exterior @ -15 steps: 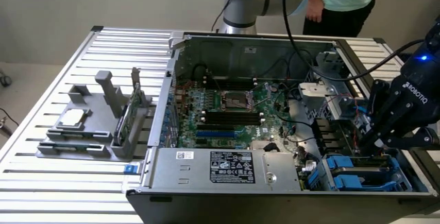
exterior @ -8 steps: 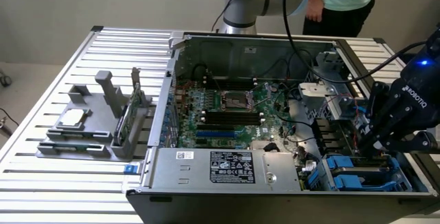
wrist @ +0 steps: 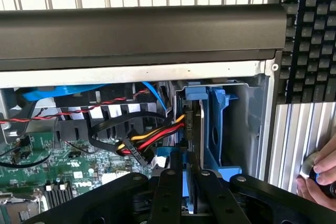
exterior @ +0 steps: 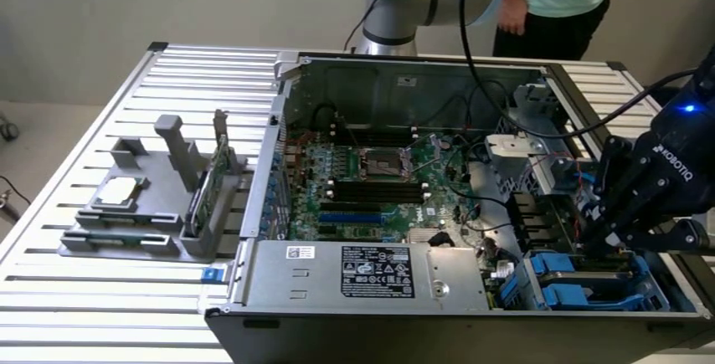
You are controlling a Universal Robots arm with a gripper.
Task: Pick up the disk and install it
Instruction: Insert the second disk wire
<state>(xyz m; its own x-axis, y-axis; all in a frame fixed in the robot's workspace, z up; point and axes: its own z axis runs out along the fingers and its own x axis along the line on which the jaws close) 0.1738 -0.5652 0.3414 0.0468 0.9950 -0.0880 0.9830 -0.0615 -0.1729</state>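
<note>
While the arm reaches in from the exterior view's right, the gripper (exterior: 612, 234) hangs inside the open computer case (exterior: 293, 113), over the drive bays at the case's corner nearest the camera on that side. In the wrist view the gripper (wrist: 187, 184) has its black fingers (wrist: 167, 192) drawn close together, with only a narrow gap between them. That gap is filled by the thin edge of the disk (wrist: 196, 129), so the fingers are clamped on the disk across its thickness.

The disk stands on edge rather than lying flat. It is seen edge-on as a narrow grey metal strip with blue plastic at its far end and blue again between the fingers. Its long axis runs straight away from the fingers into the blue drive bay (wrist: 223, 129), and its broad faces are turned to the sides. How deep it sits in the bay cannot be told.

A bundle of yellow, red and black cables (wrist: 152, 136) ends in a connector just beside the disk. The green motherboard (exterior: 369, 176) lies further into the case, and the power supply (exterior: 369, 268) runs along the near wall.

The case rests on a slatted metal bench (exterior: 90, 297). A grey fixture (exterior: 146, 213) with small parts stands right beside the case, toward the exterior view's left. A keyboard (wrist: 310, 35) lies on the bench outside the case, and a person's hand (wrist: 321, 174) rests on the bench near it.
</note>
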